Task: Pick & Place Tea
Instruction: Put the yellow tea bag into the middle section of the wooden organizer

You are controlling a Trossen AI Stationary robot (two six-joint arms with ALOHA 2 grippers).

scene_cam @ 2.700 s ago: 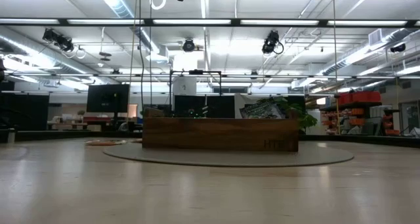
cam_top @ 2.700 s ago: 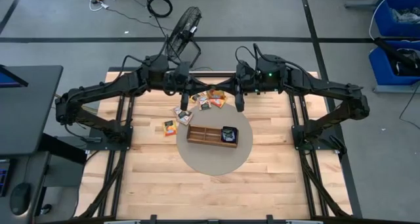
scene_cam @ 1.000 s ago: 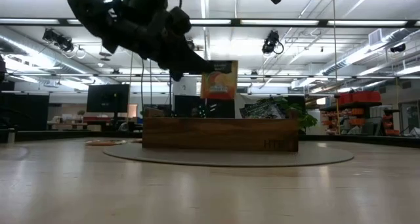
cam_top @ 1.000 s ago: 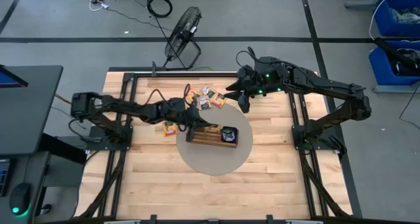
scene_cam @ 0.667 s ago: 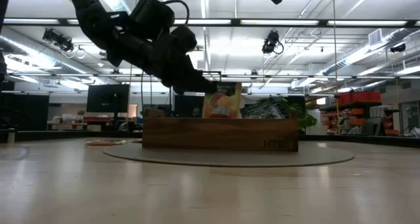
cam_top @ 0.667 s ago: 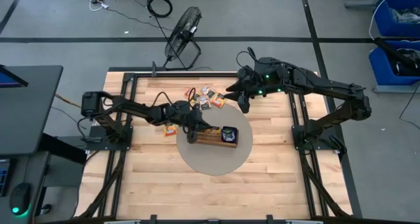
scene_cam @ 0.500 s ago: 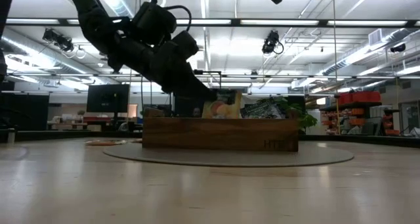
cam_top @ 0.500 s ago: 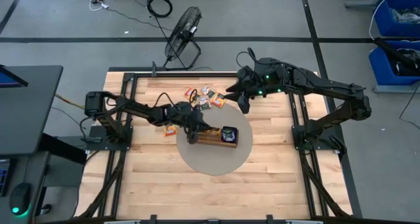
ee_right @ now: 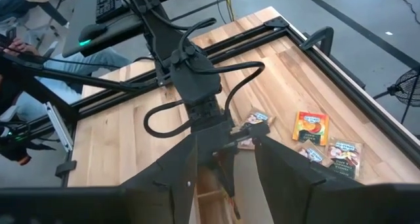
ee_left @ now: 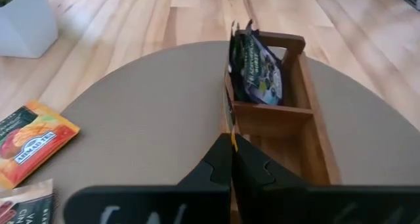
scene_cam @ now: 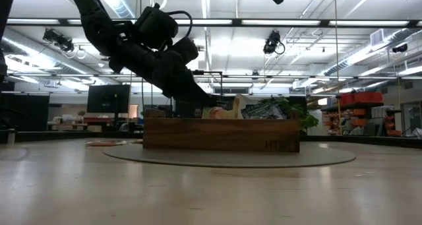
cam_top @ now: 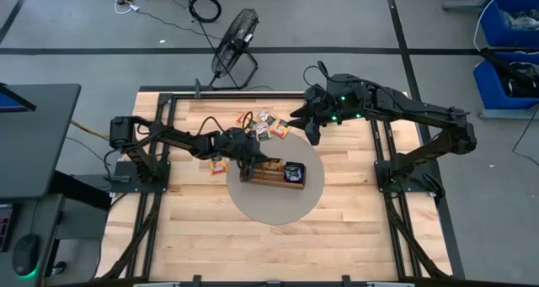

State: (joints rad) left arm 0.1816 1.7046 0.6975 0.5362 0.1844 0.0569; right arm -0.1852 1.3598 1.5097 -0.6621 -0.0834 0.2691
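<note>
My left gripper point(cam_top: 249, 166) is shut on an orange tea packet point(scene_cam: 225, 106) at the long wooden tray point(cam_top: 271, 177). The packet's lower part is sunk behind the tray's wall point(scene_cam: 221, 134); which compartment it is in, I cannot tell. A dark tea packet point(ee_left: 257, 71) stands in the tray's right end compartment. Several loose tea packets point(cam_top: 263, 125) lie flat on the table beyond the tray, and one point(cam_top: 217, 162) lies to its left. My right gripper point(cam_top: 310, 134) hangs open high above the loose packets, touching nothing. My left gripper pinches the orange packet between its two fingers point(ee_left: 222, 159); in the wrist view the packet shows edge-on as a thin strip point(ee_left: 231, 131). The fingers slant down from the table's left. The packet stands upright, its top point(scene_cam: 227, 101) above the tray's rim; its bottom is hidden.
The tray sits on a round tan mat point(cam_top: 274, 207) at the table's middle. A white box point(ee_left: 23, 20) stands beyond the mat. A floor fan point(cam_top: 233, 36) is off the table's far edge. Bare wood lies toward the near edge point(cam_top: 278, 253).
My left gripper has gone down toward the tray with the orange packet. The packet was held wholly above the tray's rim; now only its top shows above the rim. The gripper has stayed shut on it.
</note>
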